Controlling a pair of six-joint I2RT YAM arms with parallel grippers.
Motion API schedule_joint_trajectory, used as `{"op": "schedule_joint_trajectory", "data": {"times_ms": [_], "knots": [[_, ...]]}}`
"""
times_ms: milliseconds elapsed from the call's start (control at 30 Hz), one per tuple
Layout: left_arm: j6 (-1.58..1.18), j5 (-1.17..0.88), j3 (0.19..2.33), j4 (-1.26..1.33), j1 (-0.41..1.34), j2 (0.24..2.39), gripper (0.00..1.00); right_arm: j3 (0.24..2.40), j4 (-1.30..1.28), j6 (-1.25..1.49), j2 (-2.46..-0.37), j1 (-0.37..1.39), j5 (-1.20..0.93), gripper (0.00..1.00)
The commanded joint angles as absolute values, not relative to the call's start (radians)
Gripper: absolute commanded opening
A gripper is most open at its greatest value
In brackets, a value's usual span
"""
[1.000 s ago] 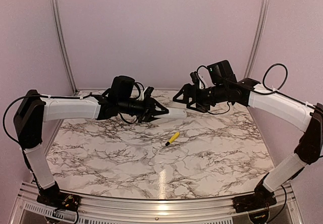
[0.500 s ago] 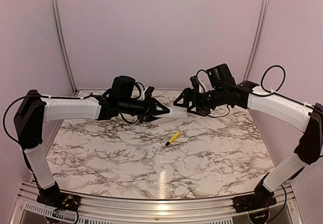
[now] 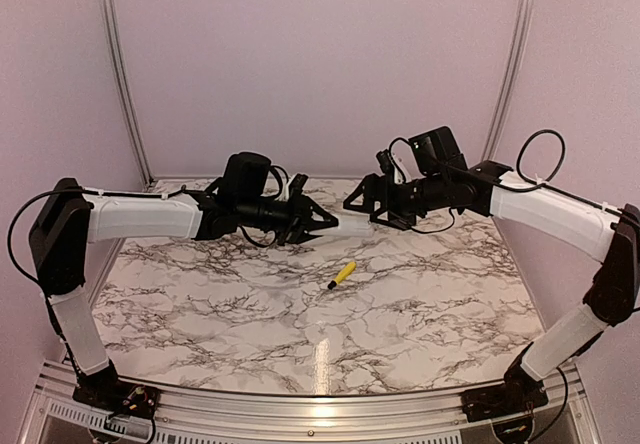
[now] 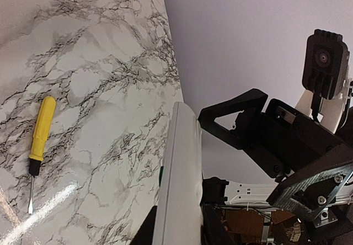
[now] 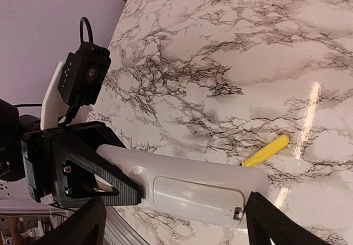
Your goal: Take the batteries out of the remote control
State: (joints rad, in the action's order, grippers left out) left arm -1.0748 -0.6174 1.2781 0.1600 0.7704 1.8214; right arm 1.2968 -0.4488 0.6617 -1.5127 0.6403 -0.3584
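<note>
The remote control (image 3: 350, 226) is a slim white bar held in the air above the table's far middle, with my left gripper (image 3: 318, 226) shut on one end of it. In the left wrist view the remote control (image 4: 179, 173) runs up from between the dark fingers (image 4: 212, 225). My right gripper (image 3: 362, 204) is open at the bar's free end. In the right wrist view the remote control (image 5: 187, 187) lies across the gap between that gripper's fingers (image 5: 276, 223), its back cover (image 5: 193, 192) closed. The batteries are hidden.
A yellow-handled screwdriver (image 3: 342, 274) lies on the marble table (image 3: 250, 314), below and in front of the two grippers. It also shows in the left wrist view as the screwdriver (image 4: 39, 134). Purple walls close in the back and sides.
My right gripper has moved down until its open fingers reach the remote's free end. The left gripper has stayed shut on the remote, hardly moving.
</note>
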Motion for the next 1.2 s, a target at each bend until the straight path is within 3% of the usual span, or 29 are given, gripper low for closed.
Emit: {"op": "schedule_joint_trajectory", "data": {"times_ms": [0, 1167], "knots": [[-1.085, -0.611, 1.304, 0.239, 0.783, 1.839, 0.0, 1.288, -0.446, 0.674, -1.502, 0.65, -0.364, 0.86], [-1.096, -0.602, 1.276, 0.272, 0.79, 1.83, 0.0, 1.252, -0.412, 0.697, -1.463, 0.651, -0.395, 0.83]]}}
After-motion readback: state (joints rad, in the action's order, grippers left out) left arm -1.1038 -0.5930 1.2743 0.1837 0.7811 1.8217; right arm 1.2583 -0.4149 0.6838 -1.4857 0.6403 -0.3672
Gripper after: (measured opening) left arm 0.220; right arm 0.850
